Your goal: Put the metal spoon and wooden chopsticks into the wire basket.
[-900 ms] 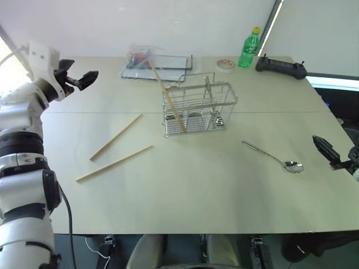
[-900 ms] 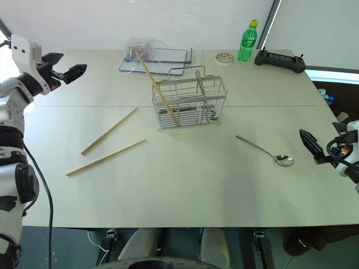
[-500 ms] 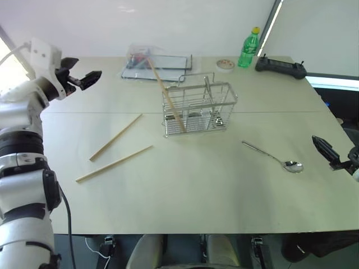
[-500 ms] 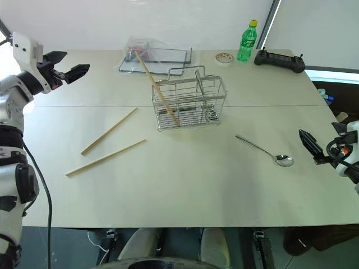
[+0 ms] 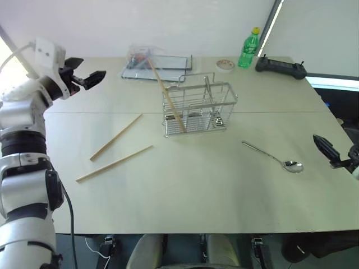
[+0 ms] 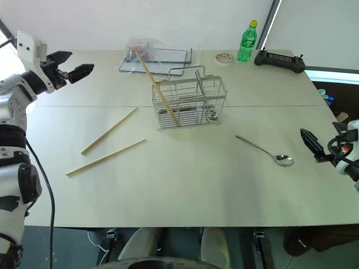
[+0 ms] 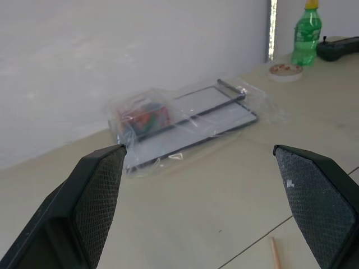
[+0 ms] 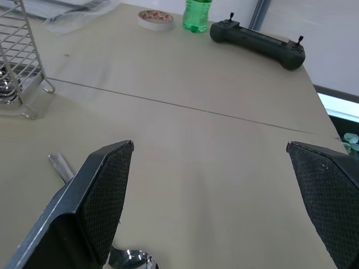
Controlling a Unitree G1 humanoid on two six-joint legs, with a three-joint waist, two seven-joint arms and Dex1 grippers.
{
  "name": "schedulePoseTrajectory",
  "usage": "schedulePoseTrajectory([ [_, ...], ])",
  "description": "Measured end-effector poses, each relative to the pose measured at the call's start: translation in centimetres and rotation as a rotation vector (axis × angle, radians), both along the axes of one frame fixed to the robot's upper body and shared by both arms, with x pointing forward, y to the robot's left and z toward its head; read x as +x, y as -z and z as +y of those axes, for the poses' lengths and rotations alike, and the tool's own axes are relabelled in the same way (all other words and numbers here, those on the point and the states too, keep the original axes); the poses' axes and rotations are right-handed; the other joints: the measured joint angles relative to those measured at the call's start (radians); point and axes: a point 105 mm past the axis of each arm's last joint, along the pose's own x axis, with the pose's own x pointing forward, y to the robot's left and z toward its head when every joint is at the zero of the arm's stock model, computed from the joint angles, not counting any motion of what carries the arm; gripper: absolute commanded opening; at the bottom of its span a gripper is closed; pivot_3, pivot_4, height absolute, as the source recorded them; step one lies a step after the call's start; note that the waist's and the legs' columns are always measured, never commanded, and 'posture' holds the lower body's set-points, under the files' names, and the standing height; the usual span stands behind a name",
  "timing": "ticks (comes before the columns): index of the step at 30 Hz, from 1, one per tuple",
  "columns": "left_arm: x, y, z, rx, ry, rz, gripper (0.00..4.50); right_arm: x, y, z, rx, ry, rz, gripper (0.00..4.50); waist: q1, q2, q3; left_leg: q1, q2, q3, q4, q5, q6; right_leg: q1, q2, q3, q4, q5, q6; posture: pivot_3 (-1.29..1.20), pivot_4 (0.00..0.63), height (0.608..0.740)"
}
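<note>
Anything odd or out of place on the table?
One chopstick leans in the wire basket, its top sticking far out. Two wooden chopsticks lie loose on the table, the metal spoon right of the basket. No spills.

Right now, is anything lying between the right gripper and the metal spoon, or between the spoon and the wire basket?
Nothing visible. The open right gripper hangs just right of the metal spoon, with bare table between. From the spoon to the wire basket the tabletop is also bare.
</note>
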Motion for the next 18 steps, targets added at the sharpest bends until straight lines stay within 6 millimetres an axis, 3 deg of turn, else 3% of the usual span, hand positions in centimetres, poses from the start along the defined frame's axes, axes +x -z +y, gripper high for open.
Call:
schedulePoseTrajectory([
  [3, -0.4, 0.9, -0.8, -0.019, 0.054, 0.042, 4.44, 0.5, -0.2, 0.1, -0.010, -0.019, 0.006, 4.50, -0.004, 0.000, 0.000, 0.000, 0.000, 0.000, 0.000, 0.000, 0.000, 0.000, 0.000, 0.000, 0.001, 0.000, 0.000, 0.00, 0.150, 0.719],
  [7, -2.5, 2.2, -4.5, -0.014, 0.275, 0.130, 4.44, 1.9, -1.2, 1.0, -0.068, -0.096, 0.011, 4.50, -0.015, 0.000, 0.000, 0.000, 0.000, 0.000, 0.000, 0.000, 0.000, 0.000, 0.000, 0.001, 0.002, 0.000, 0.000, 0.00, 0.150, 0.719],
  [9, -7.3, 3.9, -7.0, 0.111, 0.515, 0.244, 4.44, 3.1, -0.7, 1.8, -0.112, -0.193, 0.095, 4.50, -0.033, 0.003, 0.000, 0.003, 0.000, 0.006, -0.001, -0.001, 0.001, -0.001, -0.001, 0.007, 0.001, 0.000, 0.000, 0.00, 0.150, 0.719],
  [11, -10.2, 5.1, -8.7, 0.169, 0.661, 0.327, 4.44, 4.0, -0.7, 2.5, -0.142, -0.266, 0.131, 4.50, -0.039, 0.004, 0.001, 0.003, 0.001, 0.009, -0.002, -0.001, 0.001, -0.001, -0.001, 0.010, 0.001, 0.000, 0.000, 0.00, 0.150, 0.719],
  [13, -11.9, 5.2, -9.7, 0.190, 0.738, 0.365, 4.44, 4.5, -0.5, 3.1, -0.175, -0.328, 0.165, 4.50, -0.035, 0.004, 0.002, 0.003, 0.002, 0.010, -0.001, -0.001, 0.002, -0.001, 0.001, 0.011, 0.001, 0.000, -0.001, 0.00, 0.150, 0.719],
  [18, -13.4, 3.5, -10.5, 0.200, 0.764, 0.330, 4.44, 5.4, 0.9, 3.7, -0.194, -0.414, 0.241, 4.50, -0.018, 0.004, 0.002, 0.004, 0.002, 0.010, -0.001, -0.001, 0.002, 0.000, 0.002, 0.013, 0.000, -0.002, -0.004, 0.00, 0.150, 0.719],
])
